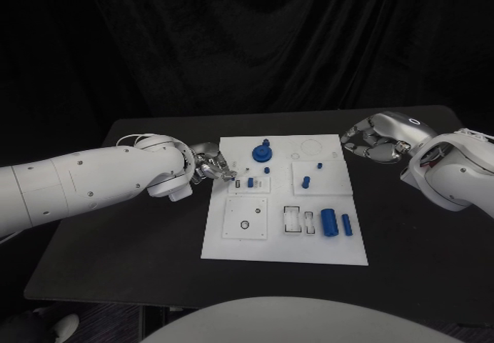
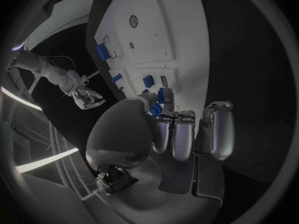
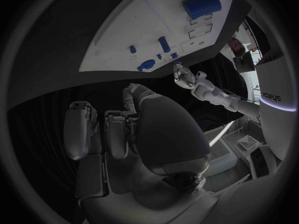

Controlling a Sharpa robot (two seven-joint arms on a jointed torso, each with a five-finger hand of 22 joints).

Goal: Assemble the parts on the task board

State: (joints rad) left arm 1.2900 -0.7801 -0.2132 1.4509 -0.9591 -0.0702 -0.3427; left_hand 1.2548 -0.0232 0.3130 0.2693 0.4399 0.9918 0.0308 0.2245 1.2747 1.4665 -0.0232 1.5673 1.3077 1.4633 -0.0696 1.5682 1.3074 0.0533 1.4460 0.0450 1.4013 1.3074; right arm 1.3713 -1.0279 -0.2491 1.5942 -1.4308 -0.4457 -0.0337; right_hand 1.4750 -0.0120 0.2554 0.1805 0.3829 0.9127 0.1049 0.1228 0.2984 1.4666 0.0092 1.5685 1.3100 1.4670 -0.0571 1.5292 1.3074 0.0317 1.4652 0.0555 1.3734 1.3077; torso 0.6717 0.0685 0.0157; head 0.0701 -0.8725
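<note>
My left hand at the task board's edge, my right hand waiting off it

The task board (image 1: 235, 243) lies mid-frame on the worktop (image 1: 123, 243). My left hand (image 1: 211, 166), fingers curled, sits at its left edge by a small blue part (image 1: 250, 183); whether it pinches anything I cannot tell. My right hand (image 1: 379, 139), curled on nothing, hovers upper right. The parts look small, stiff, light and likely slippery, so I would pinch each across its sides.

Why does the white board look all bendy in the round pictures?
Left wrist view: the fisheye lens curves the task board edges. Right wrist view: same bending of the board, dark ring around. Head view: the board edges look straight.
</note>
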